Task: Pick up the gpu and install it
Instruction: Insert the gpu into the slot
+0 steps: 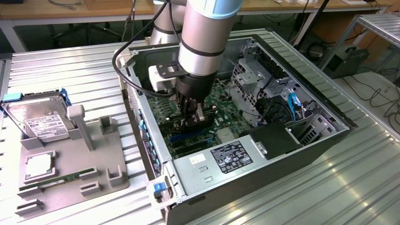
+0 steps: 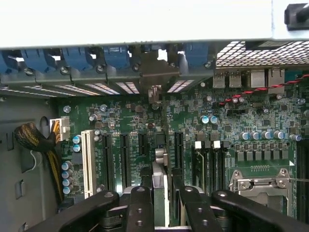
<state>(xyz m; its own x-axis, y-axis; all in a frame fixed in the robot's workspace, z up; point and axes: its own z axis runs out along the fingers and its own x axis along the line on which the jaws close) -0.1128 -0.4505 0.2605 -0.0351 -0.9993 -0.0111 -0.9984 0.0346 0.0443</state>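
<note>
The claw (image 2: 159, 203) is clamped on the gpu (image 2: 159, 169), fingers partly apart around its thin edge; the card stands upright between them, low over the motherboard (image 2: 241, 121) inside the computer case (image 1: 300, 154).

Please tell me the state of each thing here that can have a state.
gpu: held edge-on by the gripper, standing over the motherboard slots.
gripper: shut on the gpu, down inside the case.
computer case: side panel off, lying open.
hard drive: resting in the grey holder.
</note>
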